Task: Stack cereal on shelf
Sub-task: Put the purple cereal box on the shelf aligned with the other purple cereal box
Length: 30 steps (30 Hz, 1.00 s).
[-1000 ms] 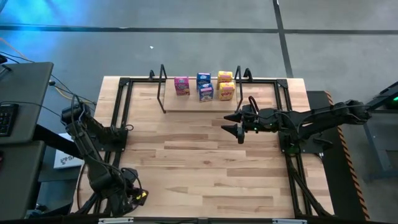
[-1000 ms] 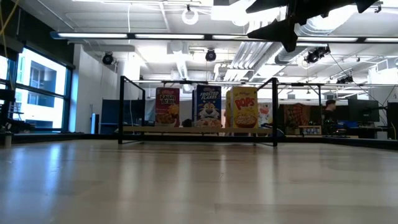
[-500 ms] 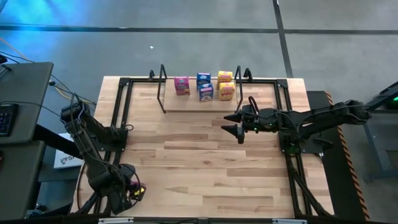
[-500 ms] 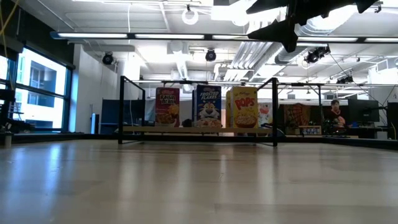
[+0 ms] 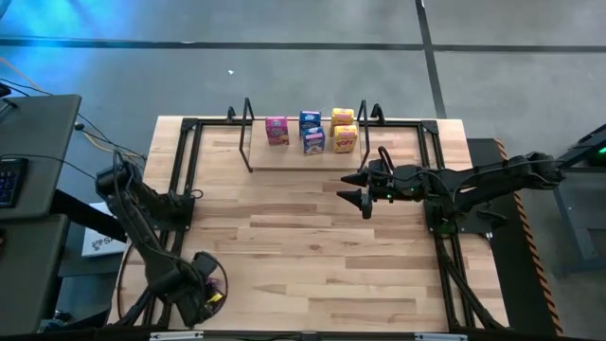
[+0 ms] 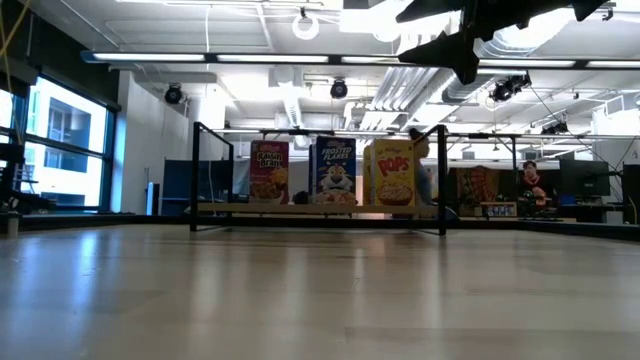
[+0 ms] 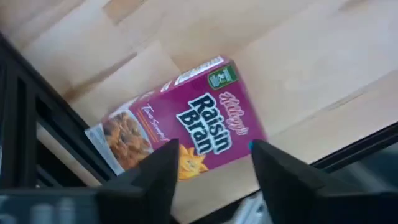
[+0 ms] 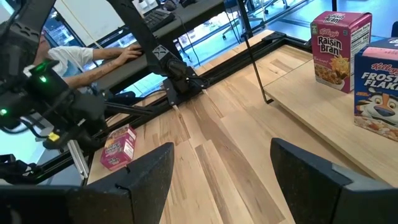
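A pink Raisin Bran cereal box (image 7: pixel 180 127) lies face up on the wood at the table's near left corner, beside a black rail. My left gripper (image 7: pixel 214 171) points down over it, open, a finger at either side of the box's one end; the box also shows in the right wrist view (image 8: pixel 118 147). The shelf (image 5: pixel 284 159) at the far edge carries a pink box (image 5: pixel 276 130), two blue boxes (image 5: pixel 311 131) and two yellow ones (image 5: pixel 344 128), all upright. My right gripper (image 5: pixel 363 189) hangs open above mid-table, near the shelf's right end. My left gripper's fingers (image 7: pixel 163 171) come from above, pointing down, astride one end of the pink box (image 7: pixel 208 158), which lies flat on the table. I cannot tell whether they touch it.
Black rail frames (image 5: pixel 185 166) (image 5: pixel 437 204) run along the table's left and right sides. A dark desk with a keyboard (image 5: pixel 19 170) stands left of the table. A person sits at a desk (image 8: pixel 93 59) beyond the left edge. Bare wood lies between the arms.
My left gripper has sunk a little toward the pink box at the near left corner, and its wrist has rolled. My right gripper and the boxes on the shelf have kept still.
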Tool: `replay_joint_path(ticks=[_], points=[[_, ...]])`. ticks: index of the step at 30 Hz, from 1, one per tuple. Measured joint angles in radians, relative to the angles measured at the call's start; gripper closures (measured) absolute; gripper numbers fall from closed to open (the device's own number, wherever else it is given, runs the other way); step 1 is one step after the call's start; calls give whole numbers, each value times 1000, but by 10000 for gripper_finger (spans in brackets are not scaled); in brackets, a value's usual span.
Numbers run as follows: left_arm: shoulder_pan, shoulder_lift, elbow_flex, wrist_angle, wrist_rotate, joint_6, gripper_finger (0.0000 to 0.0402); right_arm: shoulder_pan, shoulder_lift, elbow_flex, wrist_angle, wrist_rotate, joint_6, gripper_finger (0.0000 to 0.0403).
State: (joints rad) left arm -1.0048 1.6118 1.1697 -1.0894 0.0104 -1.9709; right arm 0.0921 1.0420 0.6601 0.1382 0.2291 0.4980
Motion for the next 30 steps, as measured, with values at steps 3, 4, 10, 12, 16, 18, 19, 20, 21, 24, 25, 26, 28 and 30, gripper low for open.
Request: replay_joint_path(ticks=[3,4,10,12,16,18,19,20,21,24,25,26,28,30], points=[[5,26,-17,40,27,151,277,0,0,0,0,0,0,139],[5,33,-22,49,29,204,302,0,0,0,0,0,0,139],[3,63,-29,27,33,443,388,0,0,0,0,7,0,139],[3,64,-29,22,33,479,389,0,0,0,-2,7,0,139],[3,62,-29,13,79,548,399,0,0,0,-13,8,0,139],[1,62,-29,13,126,584,400,0,0,0,-19,9,0,139],[-3,62,-29,14,138,595,401,0,0,0,-23,9,0,139],[-6,62,-29,14,143,605,401,0,0,0,-24,10,0,139],[-8,62,-29,14,143,613,401,0,0,0,-25,10,0,139],[-12,63,-29,16,146,615,401,0,0,0,-27,10,0,139],[-12,66,-29,18,155,619,401,0,0,0,-27,10,0,139],[-11,72,-29,18,172,627,401,0,0,0,-27,10,0,139],[-11,89,-29,19,214,663,401,0,0,0,-27,11,0,139],[-10,106,-29,23,242,717,401,0,0,0,-29,11,0,139]])
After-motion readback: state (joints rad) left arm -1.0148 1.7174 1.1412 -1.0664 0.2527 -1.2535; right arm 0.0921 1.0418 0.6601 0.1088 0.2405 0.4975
